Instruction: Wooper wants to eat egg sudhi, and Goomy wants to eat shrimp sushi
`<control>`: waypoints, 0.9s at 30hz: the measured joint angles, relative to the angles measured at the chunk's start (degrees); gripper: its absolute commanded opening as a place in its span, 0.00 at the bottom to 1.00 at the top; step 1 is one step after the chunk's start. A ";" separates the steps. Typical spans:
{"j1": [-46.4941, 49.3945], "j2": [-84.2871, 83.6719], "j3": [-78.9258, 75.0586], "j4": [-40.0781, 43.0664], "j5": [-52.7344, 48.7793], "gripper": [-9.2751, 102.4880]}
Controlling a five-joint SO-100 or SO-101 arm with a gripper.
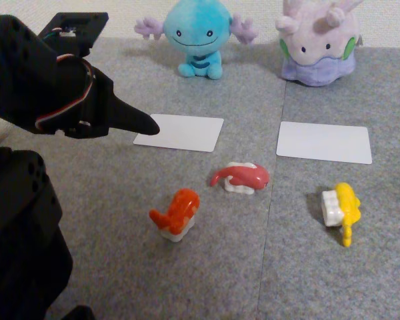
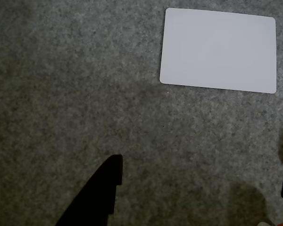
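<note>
Nearest the fixed camera, the black arm body fills the lower left of the frame, and above it the gripper (image 1: pixel 143 124) points rightward at mid-left, its tip overlapping the left edge of the left white card (image 1: pixel 180 132). In the wrist view one black finger (image 2: pixel 101 193) rises from the bottom edge and a second dark edge shows at the far right margin, so the jaws stand wide apart and hold nothing, with grey carpet between them. Next in depth, at lower centre, stands the orange shrimp sushi (image 1: pixel 177 213); slightly farther, at centre, lies the pink-red sushi (image 1: pixel 241 177). The egg sudhi (image 1: pixel 341 208) lies tipped on its side at lower right, well apart from the gripper. Beyond these, the right white card (image 1: pixel 325 142) sits before Goomy (image 1: pixel 318 48) at upper right, and the left card sits before Wooper (image 1: pixel 200 37) at upper centre. No piece is yet on a card, so the step in hand is judged to be the first reach. Procedure: keep the jaws wide, travel right to the yellow piece, align the fingers across its narrow width, descend until both straddle the rice block, then close gently; the tipped pose may let it roll. No brand, label or readable writing appears; both cards are blank.
</note>
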 measured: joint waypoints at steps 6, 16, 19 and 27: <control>4.31 21.62 8.96 0.79 -5.10 0.43; 5.62 23.03 10.02 1.76 -5.19 0.43; 5.36 23.38 9.93 1.76 -5.54 0.43; 5.45 23.29 7.56 3.60 -5.54 0.43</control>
